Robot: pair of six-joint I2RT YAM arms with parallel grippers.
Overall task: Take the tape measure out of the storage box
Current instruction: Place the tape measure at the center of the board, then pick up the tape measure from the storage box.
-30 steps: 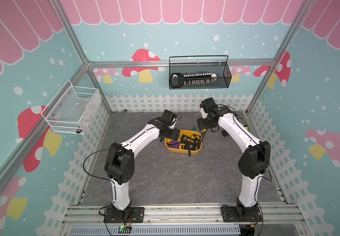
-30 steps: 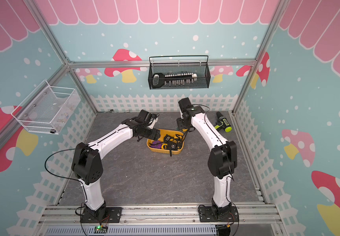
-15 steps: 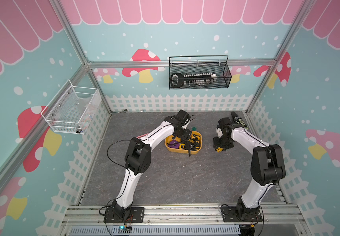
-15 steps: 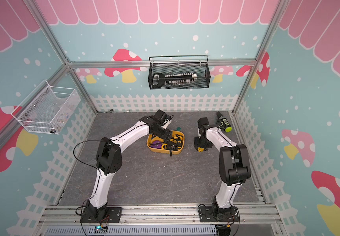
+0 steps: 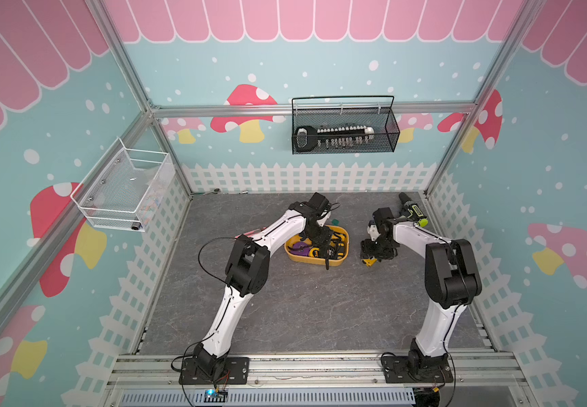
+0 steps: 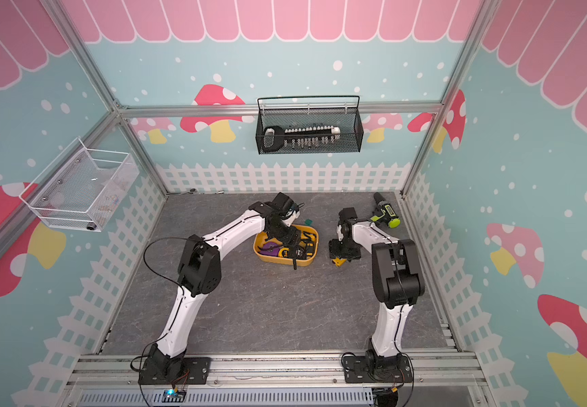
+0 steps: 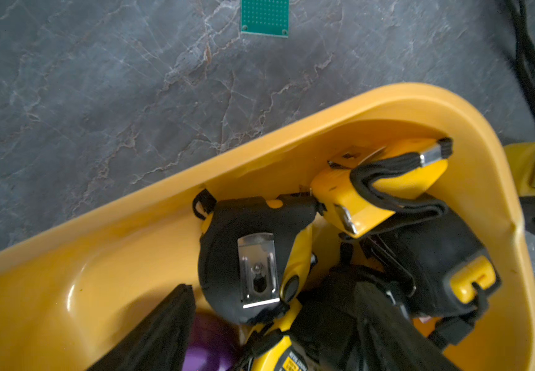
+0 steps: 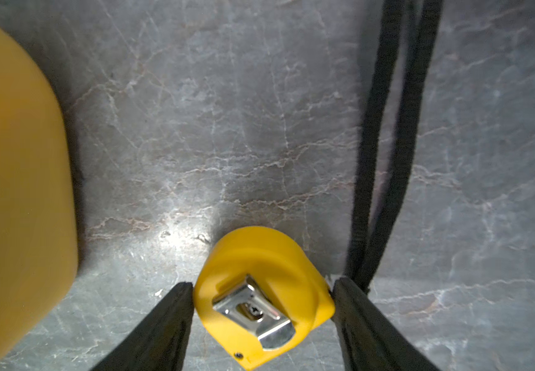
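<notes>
The yellow tape measure (image 8: 259,298) is outside the storage box (image 8: 18,160) now. It lies on the grey table (image 8: 227,128), clip side up, just beside the box and not touching it. The right gripper (image 8: 264,284) stands over it with one of its fingers (image 8: 163,327) at each side. They are very near to the case, and I cannot tell whether they pinch it or have let it go.

The step in hand seems to be the release. To do it well, the jaws should open until both pads are clear of the case. Then the arm should rise straight up, because a sideways pull could drag the tape measure or catch its black strap (image 8: 385,144), which runs close by one finger.

The left gripper (image 7: 269,289) hangs inside the box with its jaws apart, above a black tape measure (image 7: 253,257) — it holds nothing that I can see.

One second ago both grippers were at the box together. Since then the right arm has swung out to the table, and the left arm has folded its elbow and moved over the middle of the box
</notes>
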